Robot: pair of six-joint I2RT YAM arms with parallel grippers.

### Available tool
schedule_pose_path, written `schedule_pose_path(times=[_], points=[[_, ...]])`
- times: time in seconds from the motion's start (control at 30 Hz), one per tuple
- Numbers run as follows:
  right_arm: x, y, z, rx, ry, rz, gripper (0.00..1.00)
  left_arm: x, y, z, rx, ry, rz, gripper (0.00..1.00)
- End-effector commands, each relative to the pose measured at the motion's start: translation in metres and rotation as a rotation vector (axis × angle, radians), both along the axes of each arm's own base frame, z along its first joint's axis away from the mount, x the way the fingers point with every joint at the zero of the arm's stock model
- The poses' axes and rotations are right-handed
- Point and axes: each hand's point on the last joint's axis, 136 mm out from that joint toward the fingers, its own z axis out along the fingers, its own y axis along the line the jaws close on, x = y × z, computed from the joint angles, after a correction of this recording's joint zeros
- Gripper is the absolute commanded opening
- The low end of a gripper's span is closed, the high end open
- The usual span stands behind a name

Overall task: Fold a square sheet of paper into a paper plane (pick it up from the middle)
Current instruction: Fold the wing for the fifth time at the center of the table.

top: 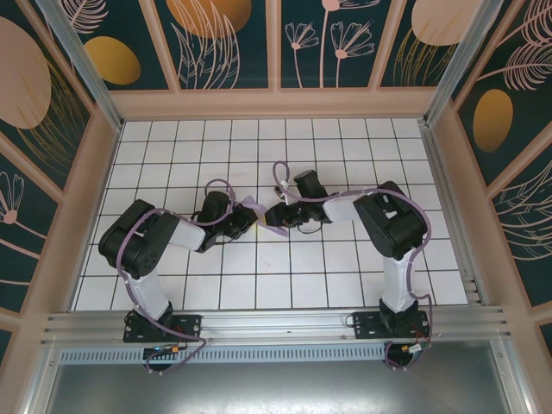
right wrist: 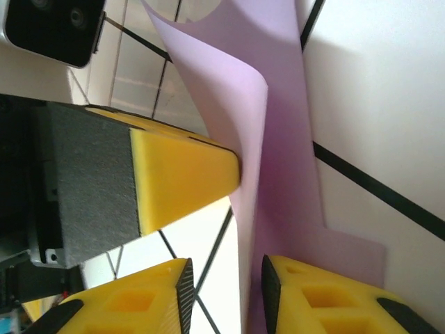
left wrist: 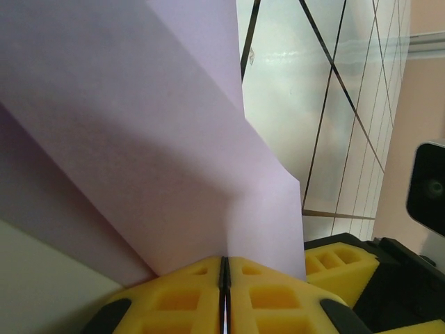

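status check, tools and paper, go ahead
Left tool shut on the lilac sheet. Right tool open, sheet running through its gap. Sheet curled between both tools.

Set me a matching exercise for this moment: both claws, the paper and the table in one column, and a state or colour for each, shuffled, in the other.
1. left claw
2. right claw
3. sheet of paper
4. table

A. white tiles with dark lines
B. jaws apart, paper in the gap
C. lilac, curved
D. shut on the paper

Pairs: 1-D, 2-B, 3-C, 4-A
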Motion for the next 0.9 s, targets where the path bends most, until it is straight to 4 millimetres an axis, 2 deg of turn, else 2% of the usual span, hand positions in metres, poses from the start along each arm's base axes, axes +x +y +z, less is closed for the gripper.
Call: schedule_pose_path(times=[0.0, 0.13, 0.23, 0.37, 0.5, 0.6, 0.73, 0.87], points=[[0.001, -0.012, 0.002, -0.08, -0.069, 0.017, 0.37, -0.006, 0.009, -0.027, 0.088, 0.063, 0.013, 0.13], [0.002, -0.012, 0.005, -0.079, -0.08, 0.024, 0.38, -0.005, 0.008, -0.026, 0.086, 0.062, 0.011, 0.13], [0.003, -0.008, 0.017, -0.039, -0.09, 0.019, 0.4, -0.005, 0.007, -0.024, 0.079, 0.055, 0.006, 0.13], [0.014, -0.004, 0.035, -0.008, -0.106, -0.032, 0.44, -0.006, 0.006, -0.022, 0.072, 0.049, 0.003, 0.13], [0.024, -0.007, 0.044, -0.017, -0.139, -0.089, 0.46, -0.007, 0.006, -0.02, 0.066, 0.039, -0.001, 0.13], [0.027, -0.016, 0.042, -0.068, -0.172, -0.12, 0.47, -0.008, 0.006, -0.018, 0.06, 0.032, -0.002, 0.14], [0.021, -0.028, 0.033, -0.142, -0.217, -0.111, 0.46, -0.007, 0.005, -0.016, 0.052, 0.024, -0.004, 0.14], [0.009, -0.027, 0.016, -0.243, -0.261, -0.045, 0.45, -0.007, 0.005, -0.017, 0.05, 0.025, -0.002, 0.14]])
